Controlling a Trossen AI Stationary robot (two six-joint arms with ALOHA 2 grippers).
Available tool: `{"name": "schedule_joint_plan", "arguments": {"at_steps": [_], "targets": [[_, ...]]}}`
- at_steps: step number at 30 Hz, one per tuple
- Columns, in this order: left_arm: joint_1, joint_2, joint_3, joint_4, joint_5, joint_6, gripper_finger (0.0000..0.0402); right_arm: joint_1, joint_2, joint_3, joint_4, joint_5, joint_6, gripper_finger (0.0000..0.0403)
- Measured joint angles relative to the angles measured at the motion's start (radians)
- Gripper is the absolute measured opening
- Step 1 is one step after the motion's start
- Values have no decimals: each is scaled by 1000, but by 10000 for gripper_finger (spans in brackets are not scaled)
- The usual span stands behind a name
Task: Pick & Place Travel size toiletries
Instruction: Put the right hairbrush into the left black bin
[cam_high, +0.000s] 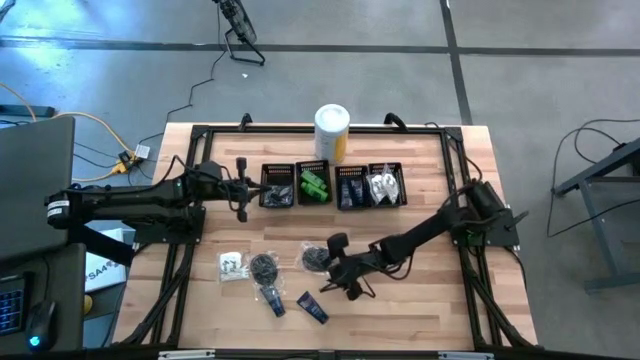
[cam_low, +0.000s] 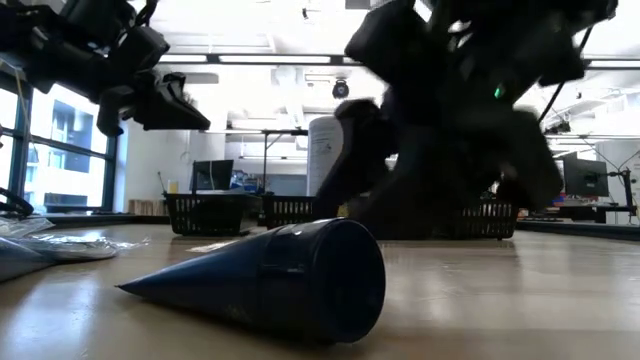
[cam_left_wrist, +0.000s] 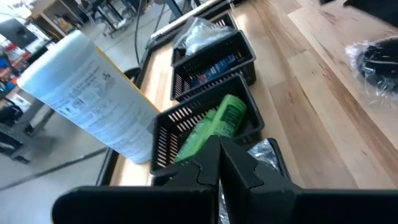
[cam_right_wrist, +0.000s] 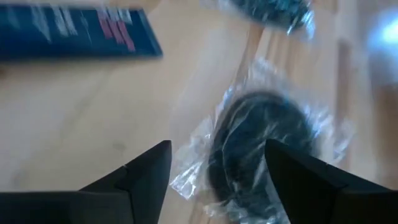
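Note:
Loose on the table's near half lie a white sachet (cam_high: 232, 265), two black bundles in clear bags (cam_high: 264, 267) (cam_high: 316, 258) and two dark blue tubes (cam_high: 272, 298) (cam_high: 312, 306). One tube (cam_low: 280, 275) fills the low view's foreground. My right gripper (cam_high: 333, 266) is open just over the right-hand bundle (cam_right_wrist: 261, 146), one finger over its middle and the other off to one side; I see no touch. My left gripper (cam_left_wrist: 219, 155) is shut and empty, hovering by the leftmost bin (cam_high: 275, 186).
Four black mesh bins (cam_high: 334, 186) stand in a row across the table's middle, holding black items, green packets (cam_left_wrist: 214, 124), blue tubes (cam_left_wrist: 214, 67) and clear sachets (cam_left_wrist: 202, 34). A white-and-yellow canister (cam_high: 332, 130) stands behind them at the far edge. Bare wood lies right of the loose items.

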Motion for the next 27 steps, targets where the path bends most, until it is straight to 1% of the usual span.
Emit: {"name": "schedule_joint_plan", "arguments": {"at_steps": [2, 7, 12, 16, 22, 27], "targets": [[0, 0, 0, -5, 0, -6, 0, -10, 21, 0, -1, -14, 6, 251], [0, 0, 0, -13, 0, -6, 0, -16, 52, 3, 17, 0, 6, 248], [0, 0, 0, -13, 0, -6, 0, -15, 60, 3, 19, 64, 6, 248], [0, 0, 0, -13, 0, -6, 0, -14, 61, 3, 15, 89, 6, 248], [0, 0, 0, -13, 0, -6, 0, -19, 62, 1, 40, 97, -11, 248], [0, 0, 0, -13, 0, -6, 0, -20, 64, 0, 67, 79, -44, 248]]}}
